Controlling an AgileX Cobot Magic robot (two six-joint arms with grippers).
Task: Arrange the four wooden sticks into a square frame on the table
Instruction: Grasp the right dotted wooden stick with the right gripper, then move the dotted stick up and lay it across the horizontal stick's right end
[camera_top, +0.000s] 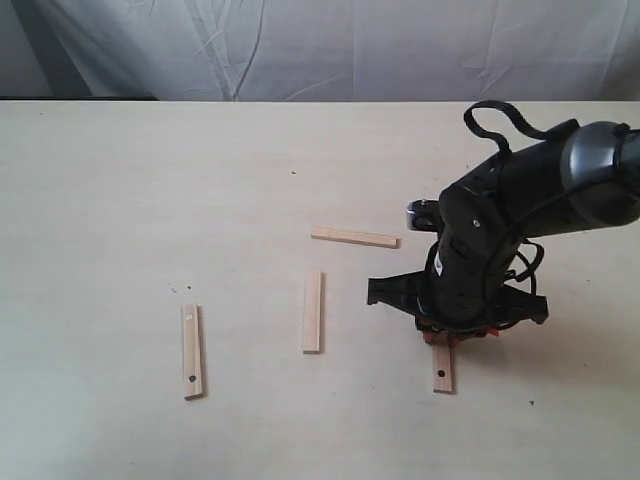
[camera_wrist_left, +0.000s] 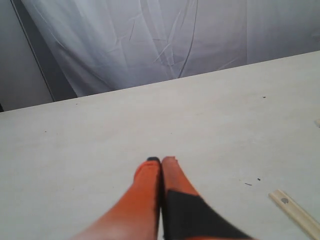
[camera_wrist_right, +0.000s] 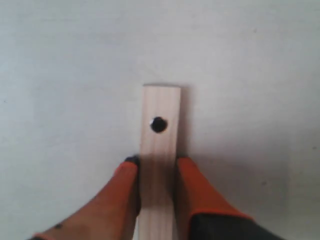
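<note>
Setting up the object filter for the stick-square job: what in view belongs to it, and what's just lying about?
Job: left holed stick; middle plain stick; crosswise plain stick; right holed stick, clasped by the right gripper; table.

Not the job: white curtain behind the table. The left gripper is shut, empty and off to the side.

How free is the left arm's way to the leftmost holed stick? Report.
Probably free: the leftmost holed stick lies flat on the table, nothing beside it, and the right claw is at the rightmost stick. The left claw is shut, so it must open first.
</note>
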